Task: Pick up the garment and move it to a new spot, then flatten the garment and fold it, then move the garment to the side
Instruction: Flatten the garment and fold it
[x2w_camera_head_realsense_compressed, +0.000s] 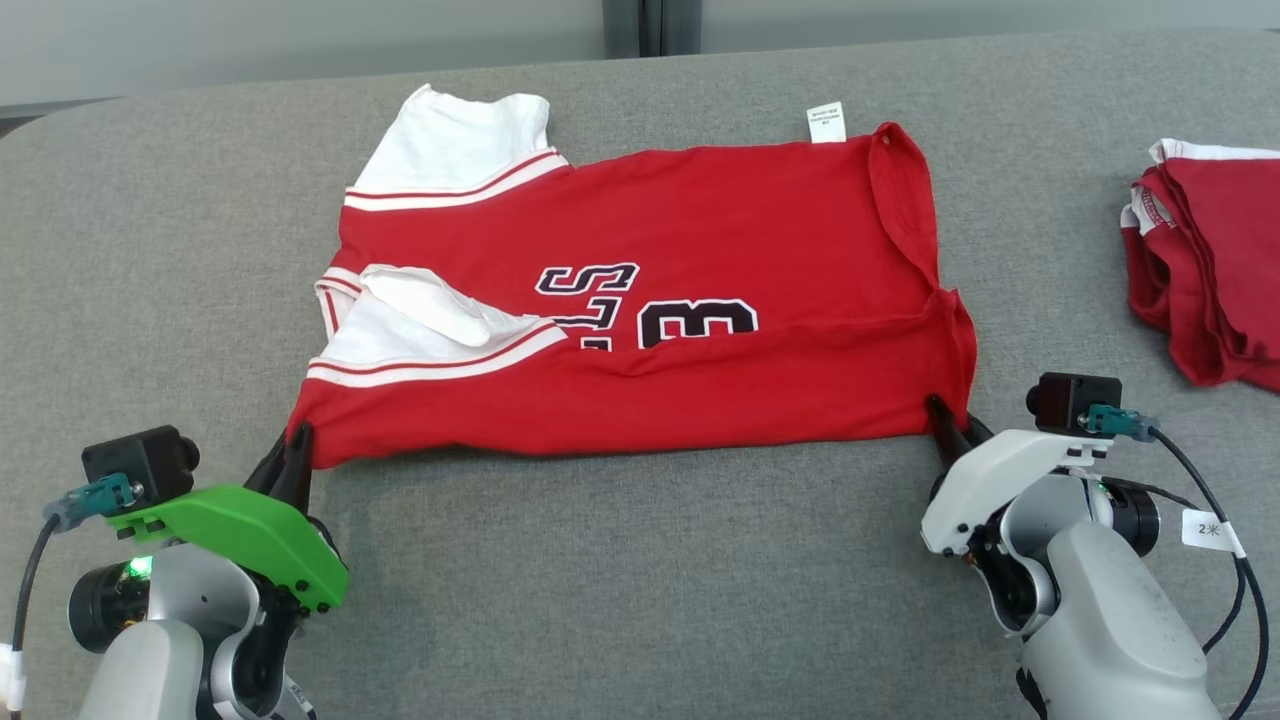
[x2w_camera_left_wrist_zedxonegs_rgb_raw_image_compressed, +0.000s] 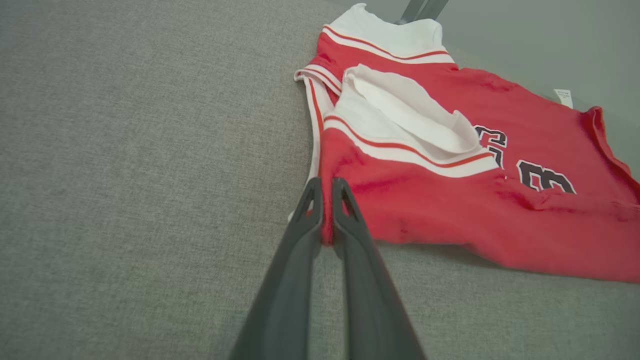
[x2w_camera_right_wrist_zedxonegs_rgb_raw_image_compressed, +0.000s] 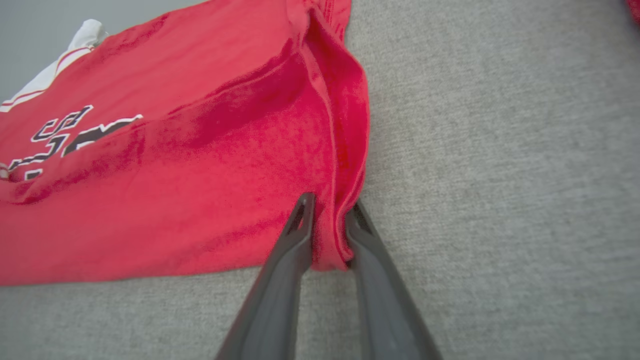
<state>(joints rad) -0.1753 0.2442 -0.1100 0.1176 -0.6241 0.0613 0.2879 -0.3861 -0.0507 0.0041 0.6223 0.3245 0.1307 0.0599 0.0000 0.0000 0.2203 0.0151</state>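
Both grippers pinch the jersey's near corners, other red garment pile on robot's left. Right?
No: head view shows the red garment pile on the robot's right. The left gripper and right gripper do pinch near corners of the red jersey.

Left gripper (x2w_camera_head_realsense_compressed: 299, 437), right gripper (x2w_camera_head_realsense_compressed: 937, 408): both clamped.

L gripper (x2w_camera_head_realsense_compressed: 298, 437) & R gripper (x2w_camera_head_realsense_compressed: 938, 410) at near corners of red jersey (x2w_camera_head_realsense_compressed: 720, 230).

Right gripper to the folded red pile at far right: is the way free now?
Probably not yet: the right gripper is pinching the garment at its near corner and would drag it along. Otherwise only bare grey surface lies before the folded red pile.
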